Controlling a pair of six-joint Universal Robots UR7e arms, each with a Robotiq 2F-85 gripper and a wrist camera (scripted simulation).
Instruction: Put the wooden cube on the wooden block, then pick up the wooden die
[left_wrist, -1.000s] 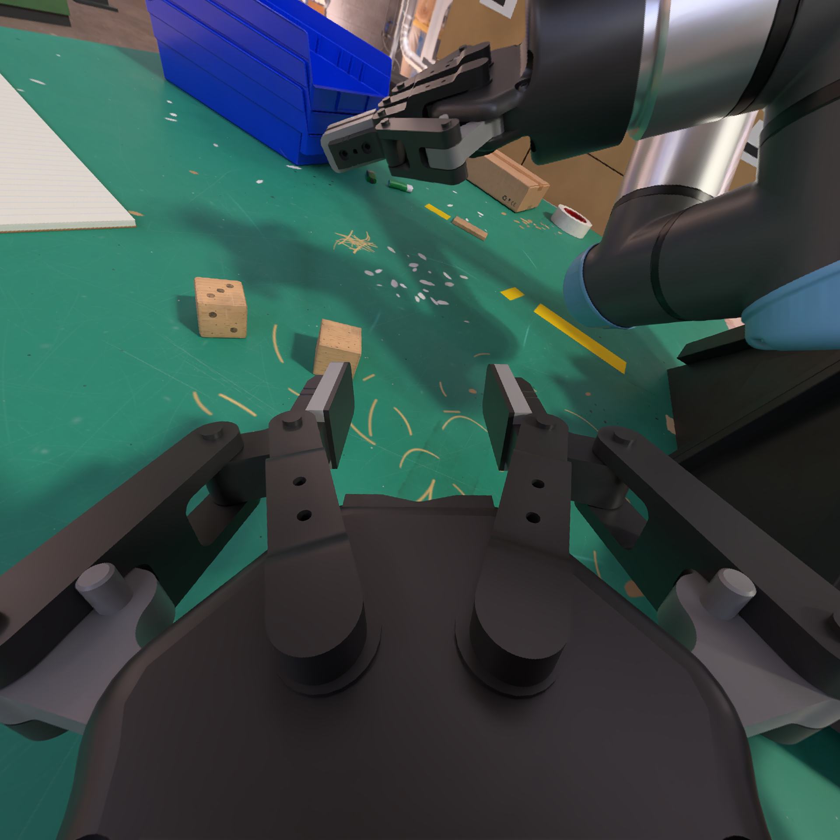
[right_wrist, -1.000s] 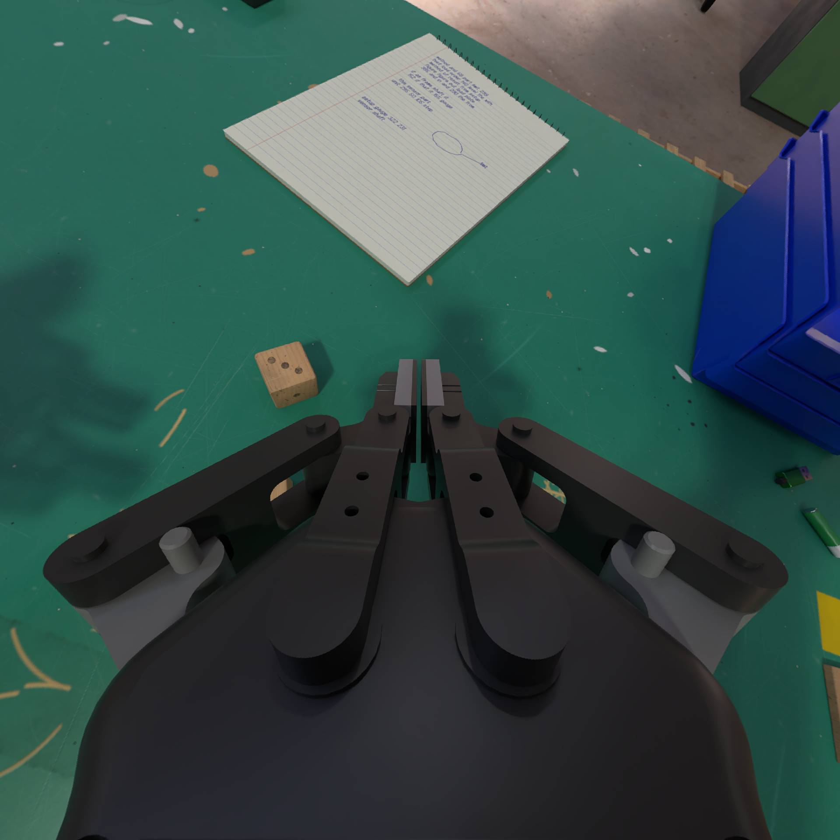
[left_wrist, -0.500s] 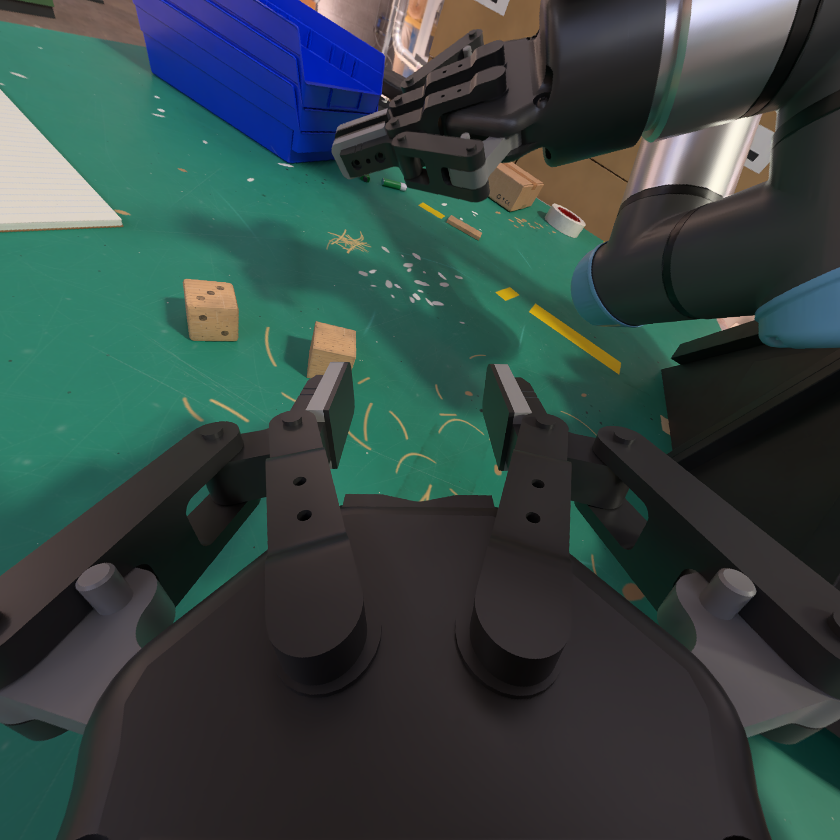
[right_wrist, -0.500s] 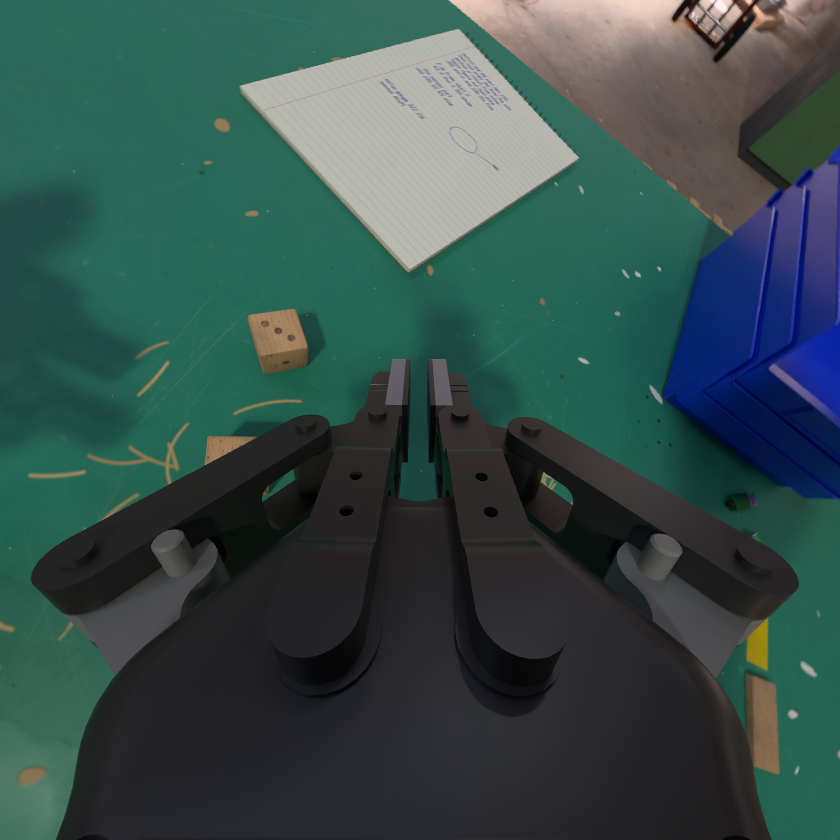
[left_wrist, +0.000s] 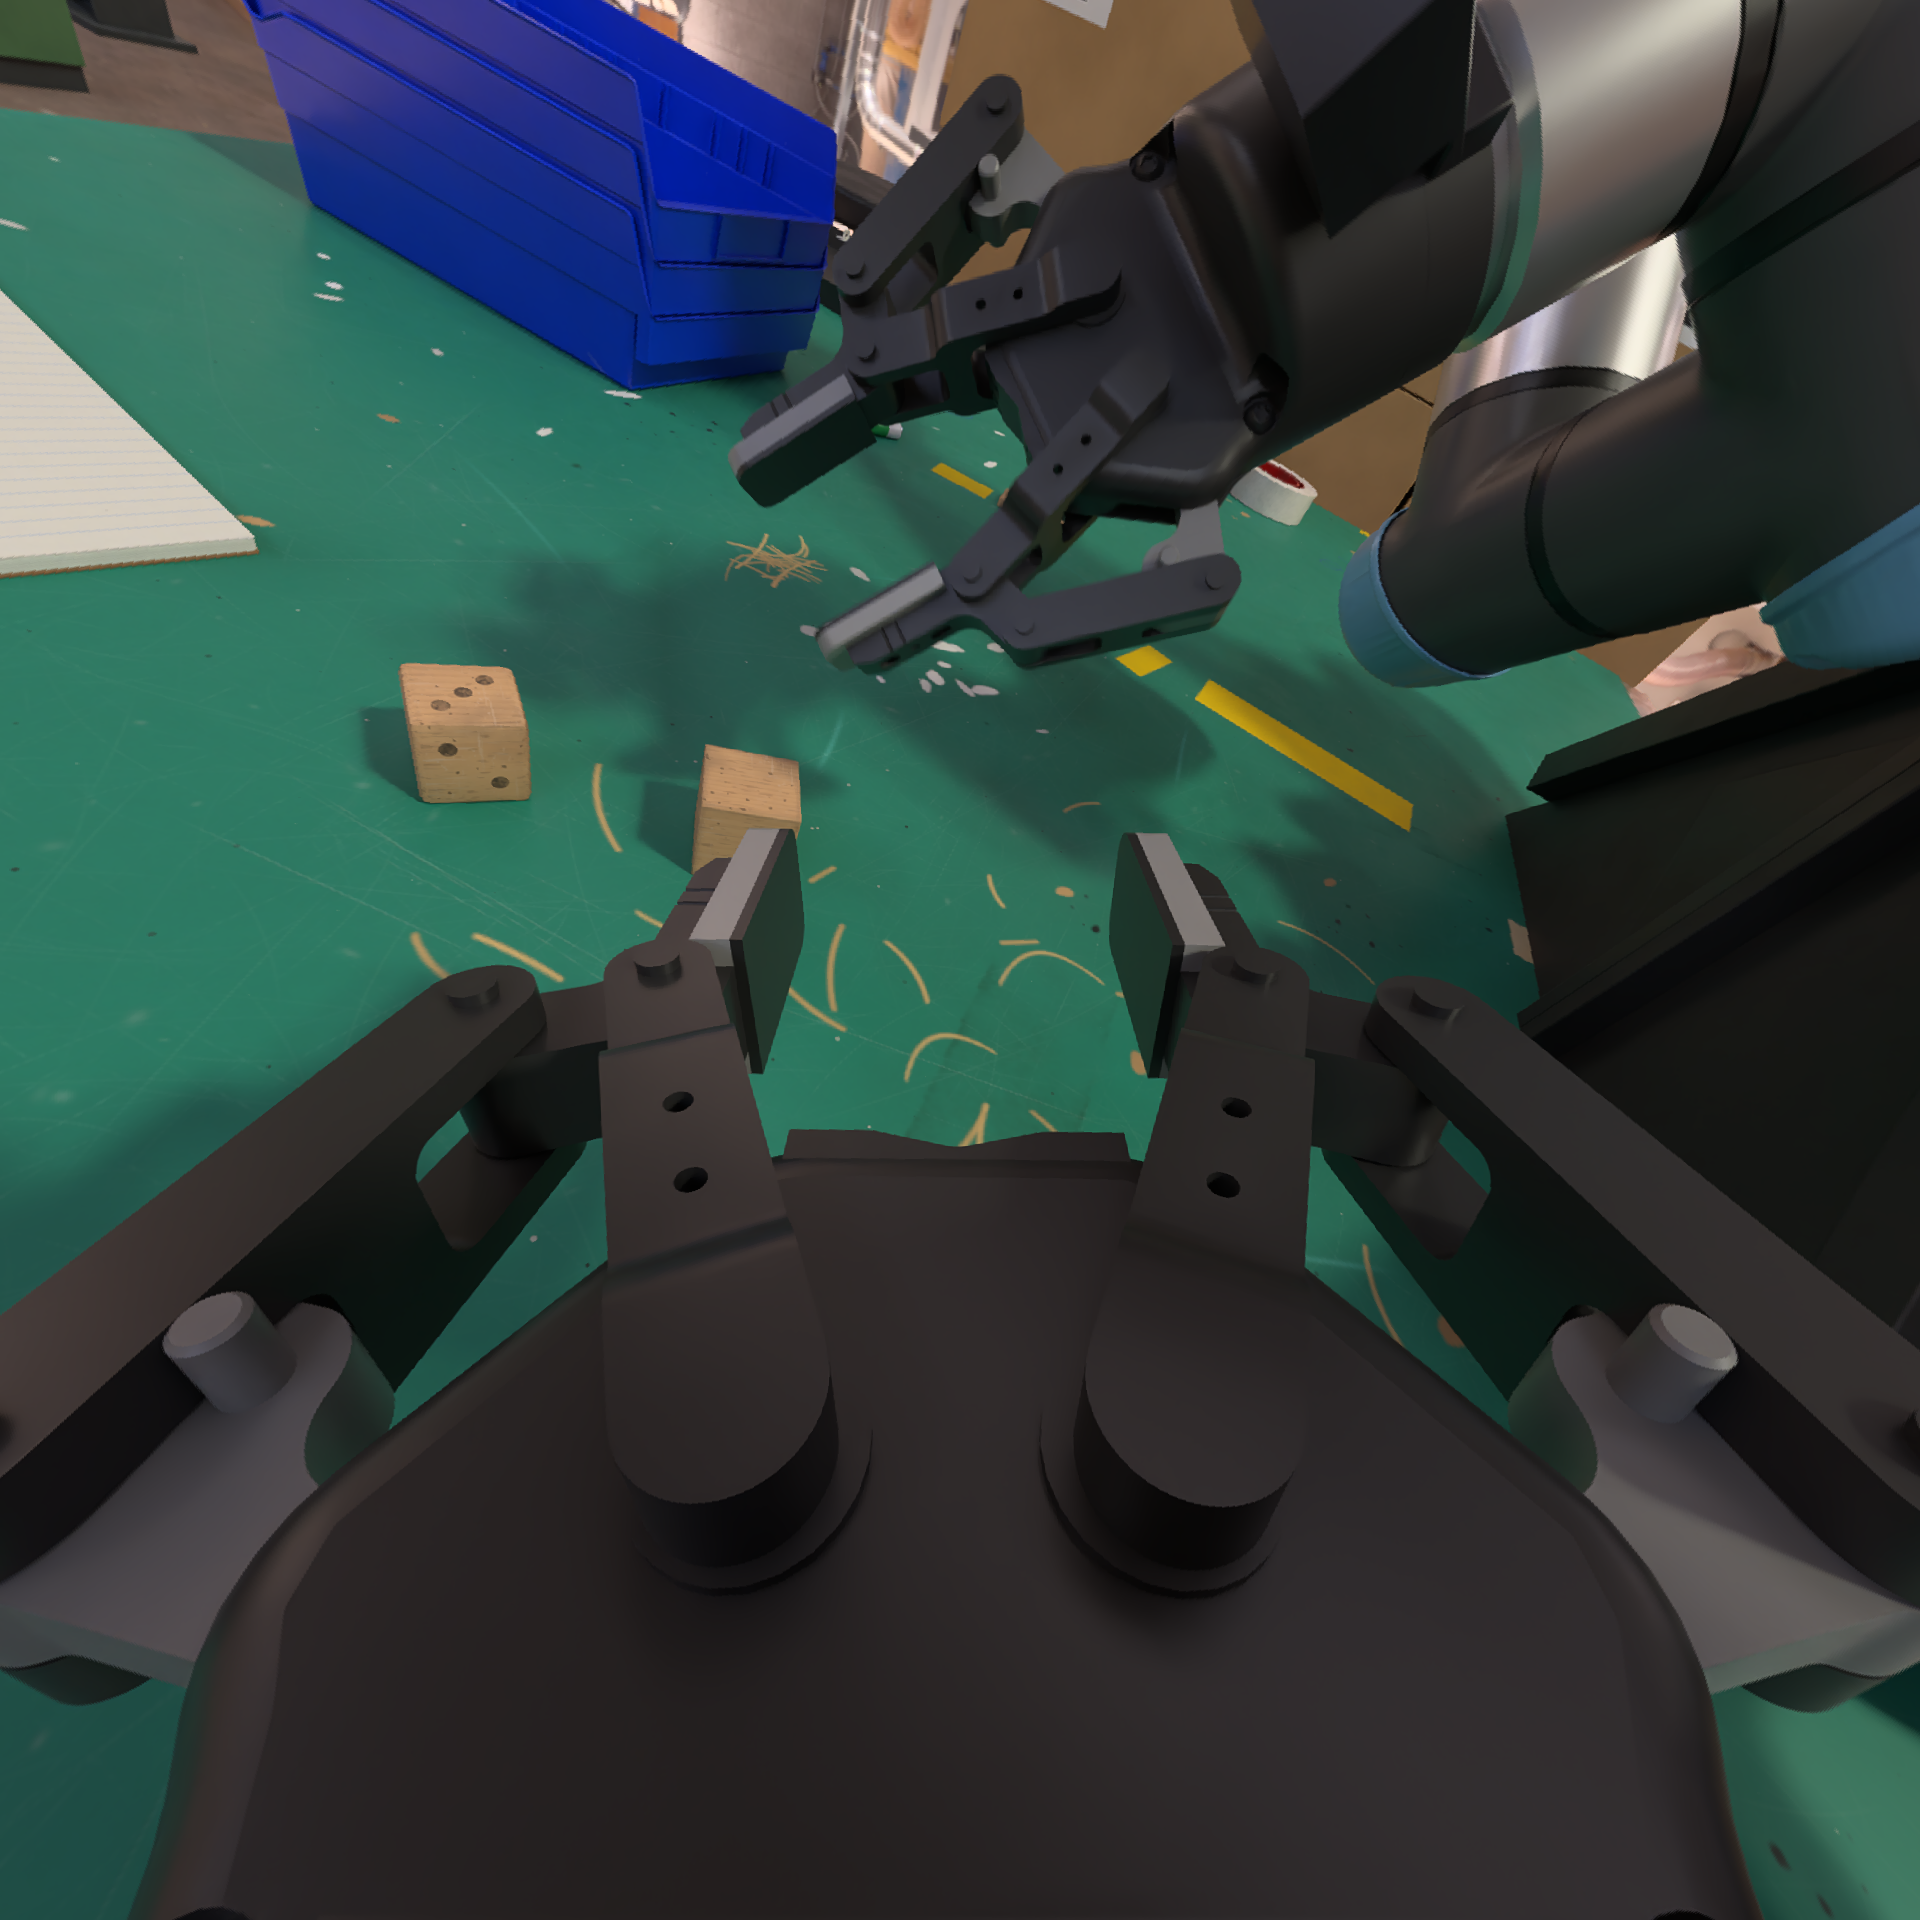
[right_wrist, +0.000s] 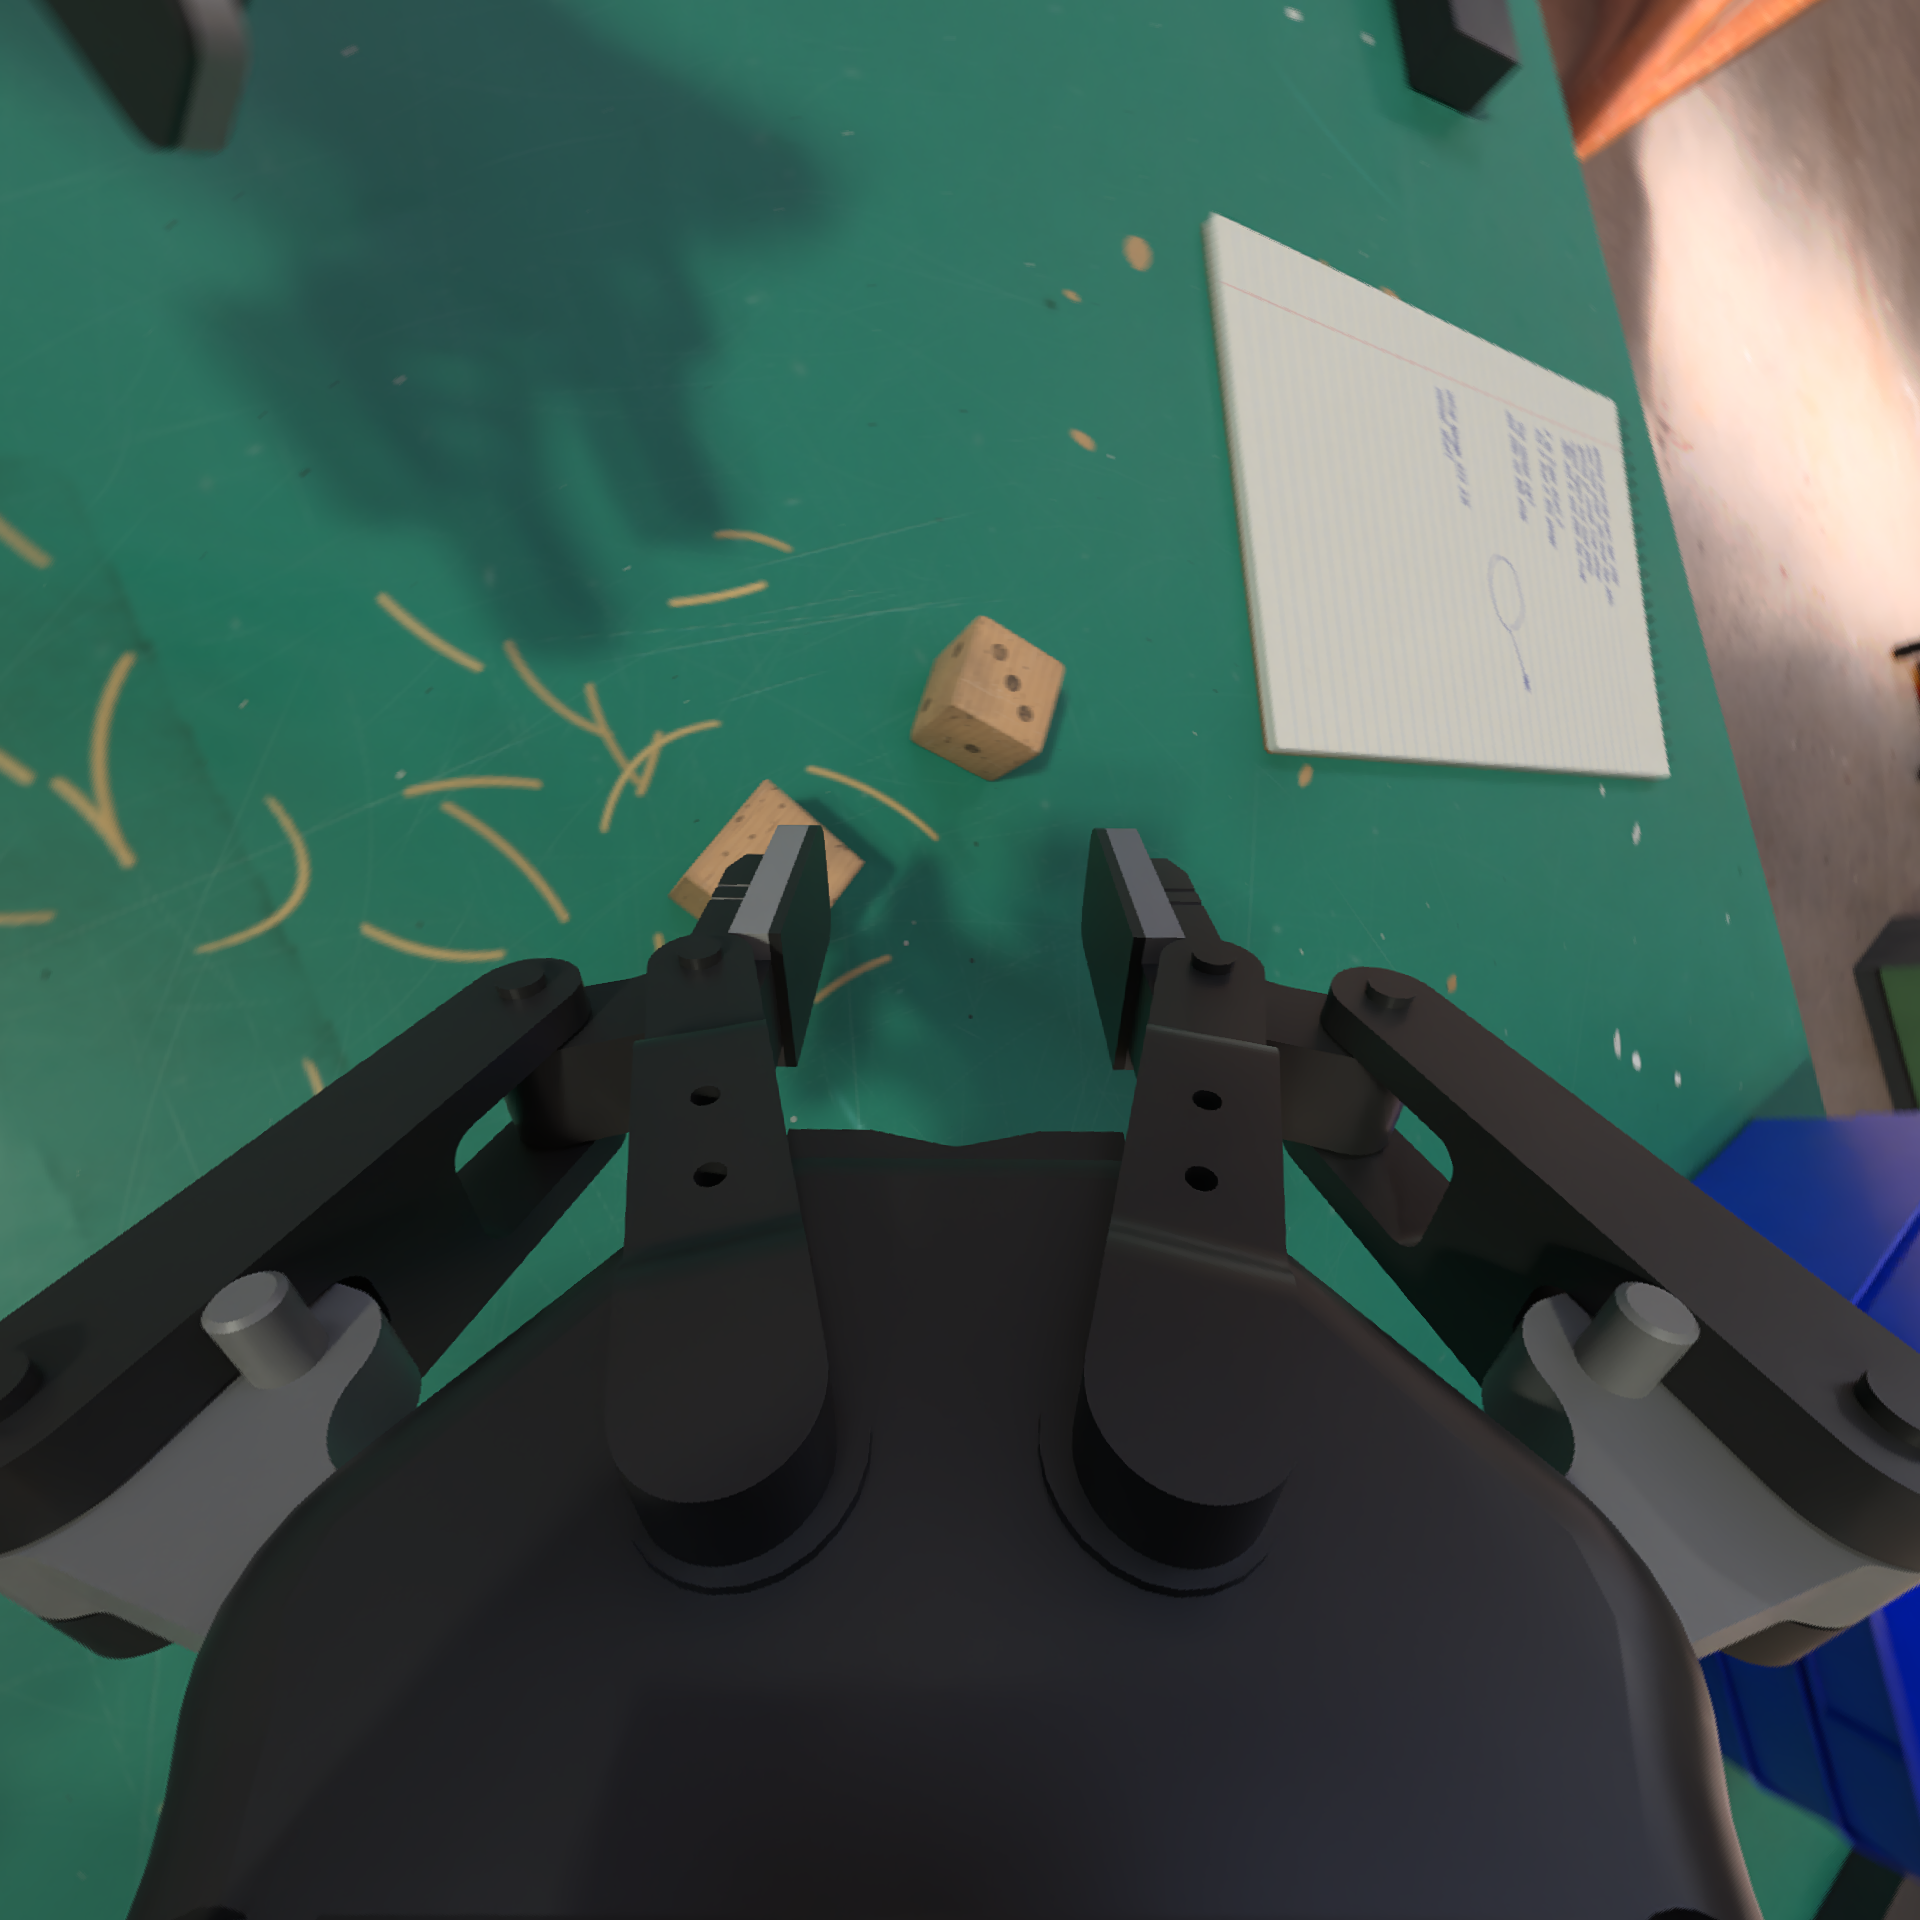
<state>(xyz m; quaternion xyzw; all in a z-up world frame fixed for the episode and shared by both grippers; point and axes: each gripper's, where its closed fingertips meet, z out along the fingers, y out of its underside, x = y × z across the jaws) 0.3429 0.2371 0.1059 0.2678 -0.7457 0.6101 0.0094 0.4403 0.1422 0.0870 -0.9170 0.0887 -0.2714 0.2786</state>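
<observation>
Right wrist view: my right hand (right_wrist: 956, 935) hangs spread wide over the worktop (right_wrist: 935, 312), wooden cube (right_wrist: 764, 847) at its ten o'clock; left hand (left_wrist: 956, 935) spread too.

Green tabletop (left_wrist: 312, 935), scratched, speckled with white flecks. Curved wood shavings (left_wrist: 914, 977) scattered over the near part; also seen in the right wrist view (right_wrist: 499, 831). Stacked blue bins (left_wrist: 582, 197) at the far side, angled. Lined notepad (left_wrist: 73, 468) at the left edge, flat, handwriting on it in the right wrist view (right_wrist: 1444, 520). Yellow tape strips (left_wrist: 1304, 753) on the surface to the right. Small straw-like tuft (left_wrist: 774, 559) near centre. White tape roll with red core (left_wrist: 1276, 488) far right, partly hidden. Black box (left_wrist: 1745, 935) at the right edge.
</observation>
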